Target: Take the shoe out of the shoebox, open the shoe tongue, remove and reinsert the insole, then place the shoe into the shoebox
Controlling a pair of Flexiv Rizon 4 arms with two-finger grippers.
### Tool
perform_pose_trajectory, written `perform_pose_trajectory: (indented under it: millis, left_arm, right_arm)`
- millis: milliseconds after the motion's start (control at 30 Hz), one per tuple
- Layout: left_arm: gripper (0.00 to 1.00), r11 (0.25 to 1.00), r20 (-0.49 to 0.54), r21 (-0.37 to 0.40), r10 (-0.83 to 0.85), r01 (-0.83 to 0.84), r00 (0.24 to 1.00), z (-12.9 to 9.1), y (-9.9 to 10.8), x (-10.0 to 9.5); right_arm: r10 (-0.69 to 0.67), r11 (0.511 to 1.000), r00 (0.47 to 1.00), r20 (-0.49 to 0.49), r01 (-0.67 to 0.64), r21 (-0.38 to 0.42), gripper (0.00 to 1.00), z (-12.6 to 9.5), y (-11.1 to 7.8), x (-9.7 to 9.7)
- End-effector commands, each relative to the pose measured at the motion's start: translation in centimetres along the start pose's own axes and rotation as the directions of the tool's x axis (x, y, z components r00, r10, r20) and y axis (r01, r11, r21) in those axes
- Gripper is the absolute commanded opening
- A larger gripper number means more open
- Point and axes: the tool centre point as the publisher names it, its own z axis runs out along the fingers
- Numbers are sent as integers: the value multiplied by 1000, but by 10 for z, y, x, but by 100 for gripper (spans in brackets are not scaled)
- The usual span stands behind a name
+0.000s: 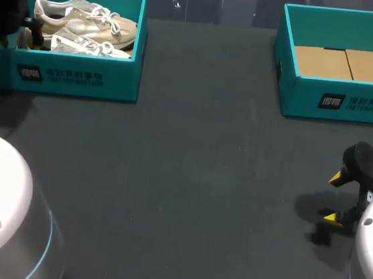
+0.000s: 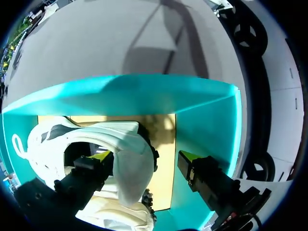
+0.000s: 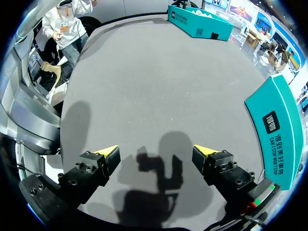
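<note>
Head view: at ten o'clock, the teal cardboard shoebox [image 1: 79, 77] holds the beige-and-white laced shoe [image 1: 85, 23]. The left gripper [image 2: 144, 159] hangs inside, fingers wide astride its heel. Step one, I judge: close, then lift straight over the walls. At four o'clock the right gripper [image 1: 338, 197] hovers, fingers wide; the dark table [image 1: 188, 180] at six o'clock offers working room.

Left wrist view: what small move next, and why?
Probably close the left jaws on the shoe heel. They stand open inside the shoebox with the heel between them, one side at the shoe's opening and the other apart from it, so nothing is gripped yet.
</note>
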Motion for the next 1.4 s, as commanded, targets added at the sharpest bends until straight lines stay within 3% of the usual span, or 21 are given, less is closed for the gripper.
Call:
perform_pose_trajectory:
  millis: [33,500,1033,1333,1400]
  left_arm:
    - [85,1000,-1,-1,-4,4,1000,7,3,-1]
    - [79,999,-1,-42,-22,22,1000,16,2,-1]
    - [64,998,-8,-58,-28,27,1000,21,-1,-4]
    - [13,997,-20,-66,-33,31,999,21,-1,-3]
    - [8,997,-22,-67,-33,31,999,21,-1,-2]
  right_arm:
    - [0,1000,1000,4,0,1,100,-1,0,2]
    - [0,1000,1000,4,0,1,100,-1,0,2]
    - [0,1000,1000,4,0,1,100,-1,0,2]
    - [0,1000,1000,4,0,1,100,-1,0,2]
    - [0,1000,1000,4,0,1,100,-1,0,2]
